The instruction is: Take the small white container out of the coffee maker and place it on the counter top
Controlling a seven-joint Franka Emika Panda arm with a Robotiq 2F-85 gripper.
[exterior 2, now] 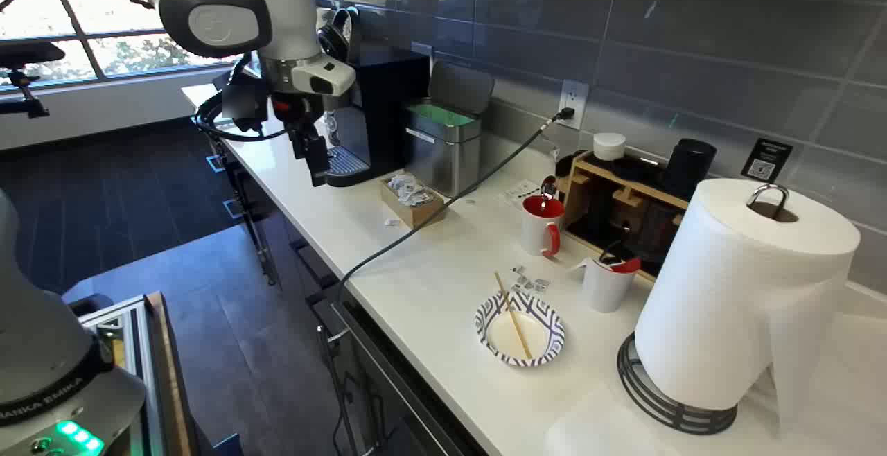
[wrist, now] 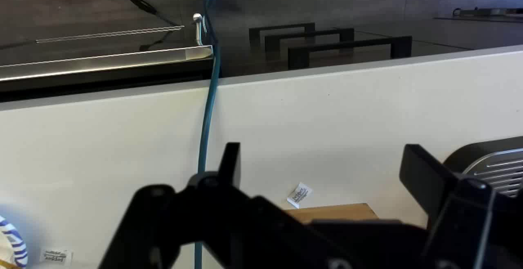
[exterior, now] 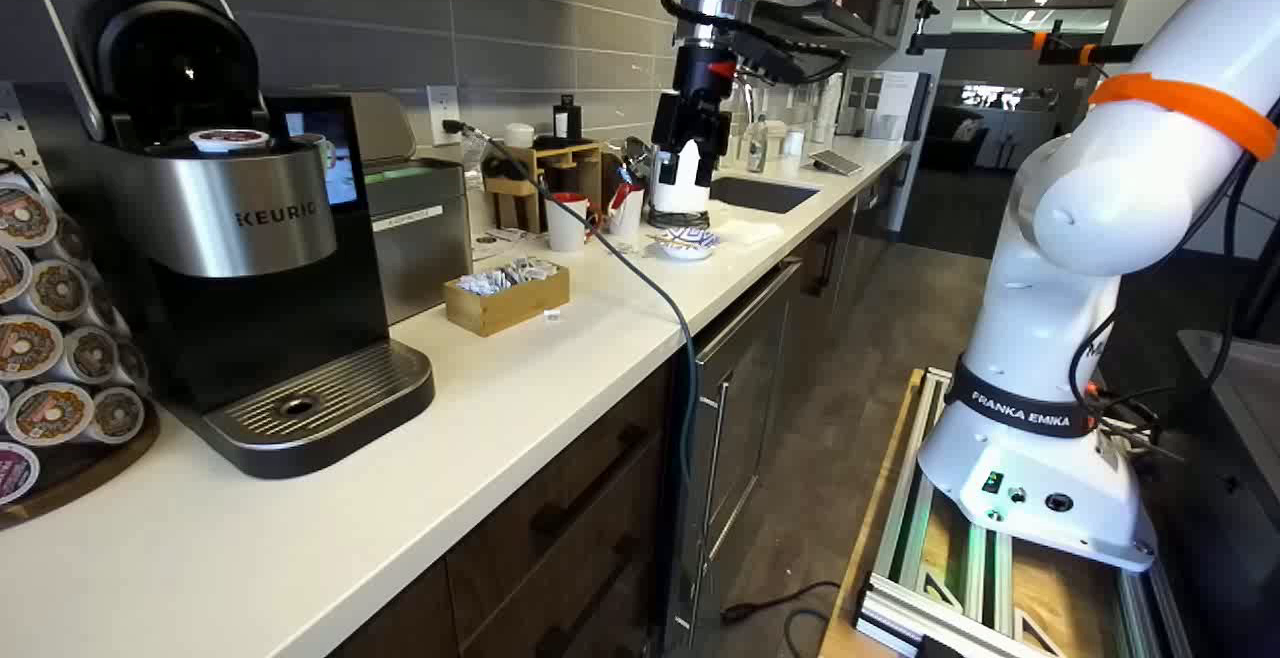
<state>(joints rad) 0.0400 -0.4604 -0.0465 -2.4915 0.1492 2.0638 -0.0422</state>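
Note:
The coffee maker [exterior: 225, 208] stands at the left of the counter in an exterior view, its lid raised. The small white container [exterior: 229, 141], a pod with a printed foil top, sits in its open holder. The coffee maker also shows at the back in an exterior view [exterior 2: 391, 95], where the pod cannot be made out. The white counter top [exterior: 520, 408] runs along the wall. My gripper [wrist: 322, 146] is open and empty above the counter, apart from the coffee maker; it also shows in both exterior views [exterior: 687, 176] [exterior 2: 315, 165].
A wooden box of packets [exterior: 507, 300] and a metal bin [exterior: 425, 228] stand beside the coffee maker. A cable [exterior 2: 416, 224] crosses the counter. A pod rack [exterior: 60, 338], mugs [exterior 2: 540, 227], a patterned bowl [exterior 2: 520, 331] and a paper towel roll [exterior 2: 734, 303] stand around.

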